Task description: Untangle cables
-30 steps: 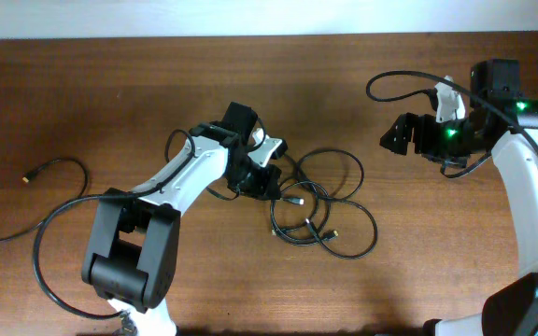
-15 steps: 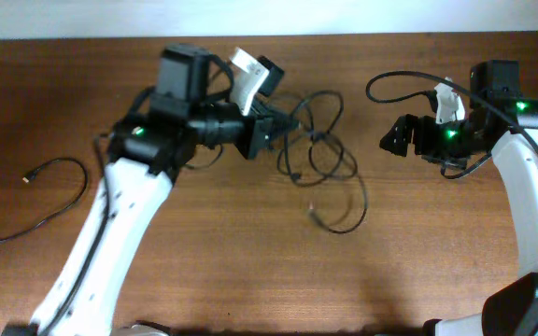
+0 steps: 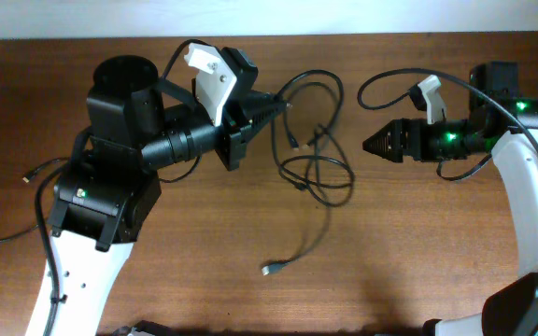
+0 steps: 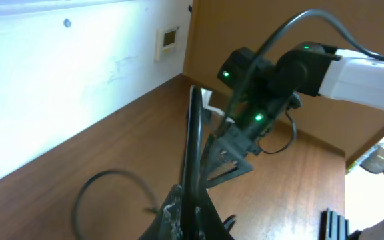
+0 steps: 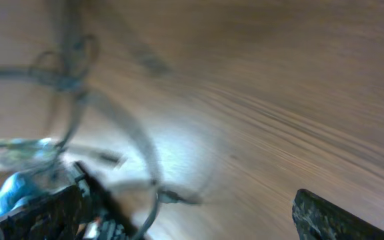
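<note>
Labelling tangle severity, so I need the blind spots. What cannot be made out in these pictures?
Overhead: where the left pincer grips the cables, hidden by the pincer itself.
Right wrist: cable crossings, motion-blurred.
Overhead: loose plug type, too small.
Left wrist: cable loop, cut off by the bottom edge.

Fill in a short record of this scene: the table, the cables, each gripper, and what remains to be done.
Surface: brown wooden table
Main item: tangle of thin black cables, loops crossing at centre
Loose end: one silver plug end lying below the loops
Separate item: single thin black cable at far left, apart from the tangle
Left gripper: fingers shut on a strand of the tangle
Right gripper: fingers open, beside the tangle, holding nothing
Status: cables not yet untangled
</note>
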Controlling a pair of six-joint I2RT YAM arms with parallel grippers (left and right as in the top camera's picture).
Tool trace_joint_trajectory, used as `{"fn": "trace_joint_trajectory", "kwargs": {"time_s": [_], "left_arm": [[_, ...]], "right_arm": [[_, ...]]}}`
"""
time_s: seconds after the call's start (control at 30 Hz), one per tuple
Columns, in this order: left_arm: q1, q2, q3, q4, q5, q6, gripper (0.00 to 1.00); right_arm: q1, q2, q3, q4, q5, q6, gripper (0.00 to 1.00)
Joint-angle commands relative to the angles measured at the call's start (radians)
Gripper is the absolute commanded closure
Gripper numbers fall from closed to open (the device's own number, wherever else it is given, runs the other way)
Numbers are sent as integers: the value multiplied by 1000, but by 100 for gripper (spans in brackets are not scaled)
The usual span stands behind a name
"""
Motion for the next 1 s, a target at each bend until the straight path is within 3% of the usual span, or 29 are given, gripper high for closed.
{"fn": "trace_joint_trajectory", "kwargs": {"time_s": [0.0, 0.23, 0.37, 0.43, 0.57, 0.77, 0.97], "left_arm": [[2, -5, 15, 5, -28, -31, 100], [-14, -5, 15, 139, 181, -166, 100], [-27, -5, 15, 290, 198, -315, 100], [-25, -13, 15, 420, 213, -439, 100], [-24, -39, 15, 580, 215, -466, 100], [75, -78, 15, 580, 216, -494, 100], [185, -87, 15, 570, 216, -555, 100]], "right_arm": [[5, -4, -3, 0, -251, -109, 1], [84, -4, -3, 25, -222, -108, 1], [150, -4, -3, 34, -37, -96, 1], [156, -4, -3, 34, 98, -25, 1], [154, -4, -3, 18, 220, -24, 1], [139, -4, -3, -3, 461, 86, 1], [48, -4, -3, -3, 389, 87, 1]]}}
